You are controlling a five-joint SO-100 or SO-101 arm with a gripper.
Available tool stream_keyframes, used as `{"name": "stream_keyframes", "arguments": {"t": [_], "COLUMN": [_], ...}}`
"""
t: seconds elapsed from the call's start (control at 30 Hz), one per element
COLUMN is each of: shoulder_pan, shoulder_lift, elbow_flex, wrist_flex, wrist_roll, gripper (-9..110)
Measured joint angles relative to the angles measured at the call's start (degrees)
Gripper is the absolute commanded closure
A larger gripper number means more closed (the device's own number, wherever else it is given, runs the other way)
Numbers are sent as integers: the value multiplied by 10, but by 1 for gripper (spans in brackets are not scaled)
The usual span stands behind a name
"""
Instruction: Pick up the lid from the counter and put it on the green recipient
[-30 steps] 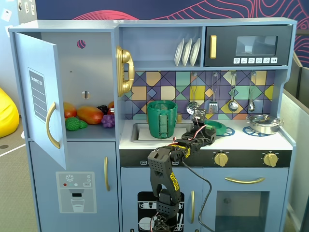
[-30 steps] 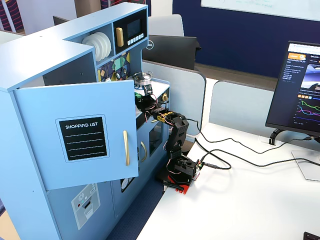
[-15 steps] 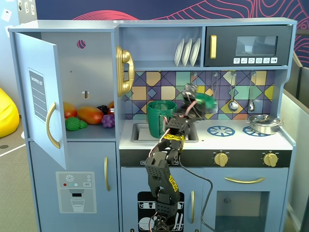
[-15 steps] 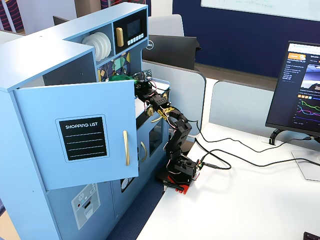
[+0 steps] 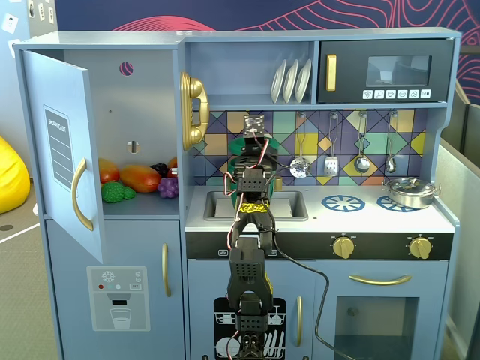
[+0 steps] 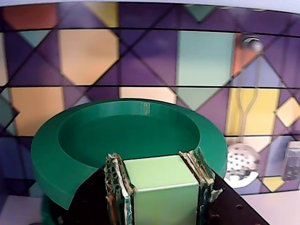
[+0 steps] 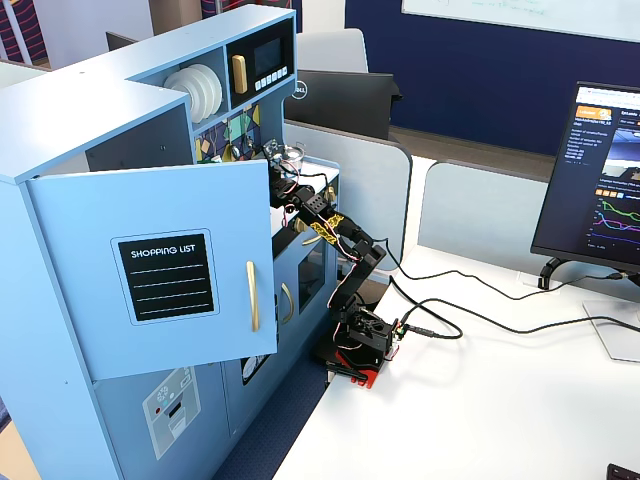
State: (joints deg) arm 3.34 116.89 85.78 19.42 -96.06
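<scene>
My gripper point(image 6: 157, 161) is shut on the light green strap handle point(image 6: 159, 183) of the lid point(image 6: 126, 131), a dark green round disc. The lid is held tilted, with its hollow face toward the camera and the coloured tile wall behind it. In a fixed view the gripper point(image 5: 253, 144) is raised above the sink, and green bits of the lid point(image 5: 238, 144) show beside the arm. A dark green edge point(image 6: 47, 213) shows just under the lid's left rim; I cannot tell whether it is the green recipient. The recipient is otherwise hidden behind the arm.
A shiny silver pan point(image 5: 409, 193) sits on the right burner. The sink point(image 5: 289, 204) lies under the arm. Utensils point(image 5: 330, 154) hang on the tile wall. The cupboard door point(image 5: 64, 150) stands open at the left, with toy fruit point(image 5: 139, 178) inside.
</scene>
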Motion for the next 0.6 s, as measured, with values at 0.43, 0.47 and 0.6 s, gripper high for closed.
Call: {"name": "stream_keyframes", "arguments": {"t": [0.43, 0.47, 0.6], "shoulder_pan": [-4, -4, -4], "shoulder_lift": [4, 4, 11], "elbow_flex": [31, 36, 54], "wrist_flex": [0, 0, 0], "wrist_roll": [-2, -2, -2], "gripper": [101, 101, 101]}}
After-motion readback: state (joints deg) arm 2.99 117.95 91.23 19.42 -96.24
